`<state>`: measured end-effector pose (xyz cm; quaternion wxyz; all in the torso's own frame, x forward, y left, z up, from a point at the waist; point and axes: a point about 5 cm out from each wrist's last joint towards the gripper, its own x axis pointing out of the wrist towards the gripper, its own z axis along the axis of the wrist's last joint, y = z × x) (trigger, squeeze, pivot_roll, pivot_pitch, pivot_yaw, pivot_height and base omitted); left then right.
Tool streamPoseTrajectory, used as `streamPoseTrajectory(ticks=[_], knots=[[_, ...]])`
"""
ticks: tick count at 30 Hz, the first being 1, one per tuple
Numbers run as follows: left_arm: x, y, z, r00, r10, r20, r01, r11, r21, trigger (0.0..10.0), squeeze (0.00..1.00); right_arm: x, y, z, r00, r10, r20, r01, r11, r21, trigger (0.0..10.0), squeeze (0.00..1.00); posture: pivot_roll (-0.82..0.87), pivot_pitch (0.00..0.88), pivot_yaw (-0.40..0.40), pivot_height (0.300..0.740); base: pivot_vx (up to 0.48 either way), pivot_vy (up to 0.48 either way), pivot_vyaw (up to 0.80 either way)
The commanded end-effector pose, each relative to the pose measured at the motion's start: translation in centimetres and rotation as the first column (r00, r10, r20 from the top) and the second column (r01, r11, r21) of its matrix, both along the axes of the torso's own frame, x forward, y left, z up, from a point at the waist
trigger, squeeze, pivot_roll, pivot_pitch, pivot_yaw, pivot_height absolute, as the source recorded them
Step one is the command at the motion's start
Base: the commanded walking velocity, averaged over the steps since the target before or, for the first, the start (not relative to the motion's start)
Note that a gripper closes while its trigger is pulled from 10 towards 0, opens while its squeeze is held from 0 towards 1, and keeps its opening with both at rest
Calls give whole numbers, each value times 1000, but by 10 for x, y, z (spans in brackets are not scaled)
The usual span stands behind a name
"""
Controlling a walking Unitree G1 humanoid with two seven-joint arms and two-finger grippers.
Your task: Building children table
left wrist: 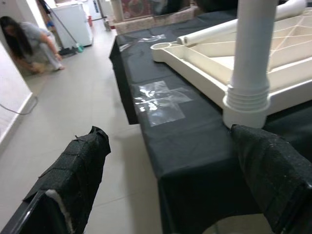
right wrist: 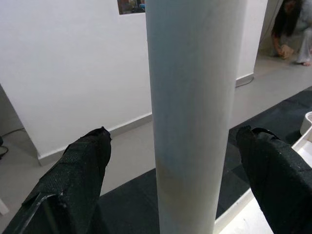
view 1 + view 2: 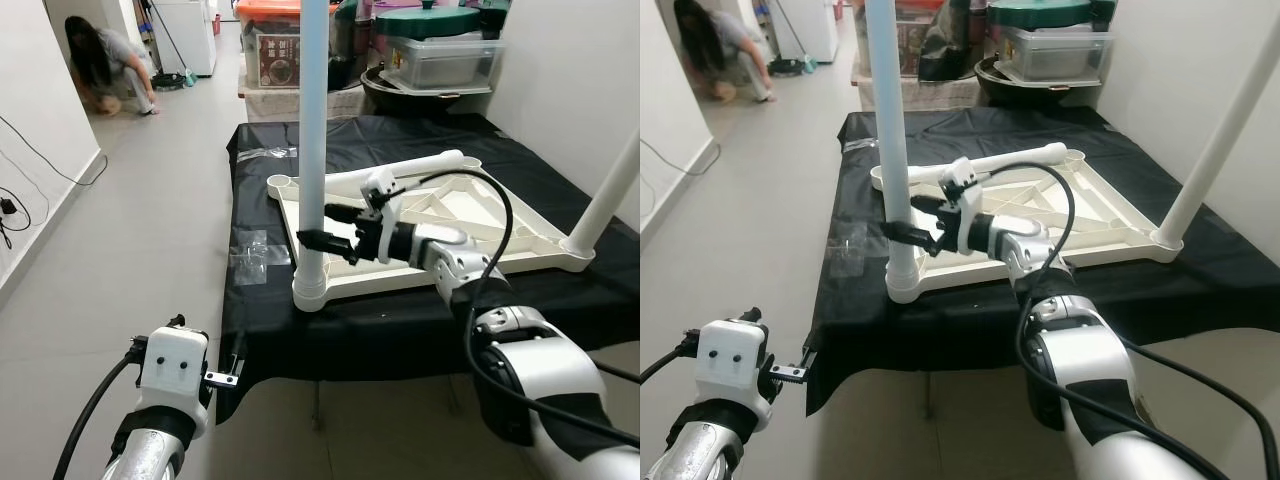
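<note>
Tabletop [image 3: 470, 215] upside down on black cloth [image 3: 262, 180]. My right gripper [image 3: 318, 240] fingers apart around upright leg [image 3: 313, 150], not clamped. My left gripper [image 1: 170, 180] low, open.

Even, bright indoor light fills every view, with soft shadows only. Pale glare sits on the clear tape [image 1: 163, 97] near the black cloth's [image 3: 400, 330] left edge — the eye views stay sharp. In the wrist views the near black fingers [image 2: 73, 170] blur.
</note>
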<state>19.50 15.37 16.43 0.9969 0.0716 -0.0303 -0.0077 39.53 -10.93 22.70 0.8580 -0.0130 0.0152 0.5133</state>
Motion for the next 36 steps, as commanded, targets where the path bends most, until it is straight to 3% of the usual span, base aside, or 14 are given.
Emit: streamPoseTrajectory(ticks=[1,6,9,14,28,29,36], knots=[[-1,0,3,1000,-1,16,1,1000,8,10000,0,0,2,1,1000,7,-2,-7,1000,23,10000,0,99,61,-42,740,0,0,0],[-1,-2,2,1000,-4,12,4,1000,8,10000,0,-1,14,5,998,62,-3,-61,996,64,10000,0,89,61,-44,740,0,0,0],[0,-6,1,1000,-13,12,13,1000,6,10000,0,-4,39,2,996,87,-9,-86,994,74,10000,0,99,61,-53,740,0,0,0],[-1,-9,1,1000,-16,12,16,1000,9,10000,0,-5,58,1,997,81,-17,-79,992,98,10000,0,107,59,-57,740,0,0,0],[-2,-13,2,1000,-14,11,14,1000,12,10000,0,-5,77,4,999,42,-19,-40,993,110,10000,0,107,57,-65,740,0,0,0],[-2,-14,1,1000,-16,9,16,1000,14,10000,0,-5,80,3,999,33,-16,-32,994,103,0,0,107,54,-66,740,0,0,0],[-2,-14,1,1000,-11,8,11,1000,19,10000,0,-6,82,-1,1000,19,-10,-17,994,110,0,0,105,52,-65,740,0,0,0]])
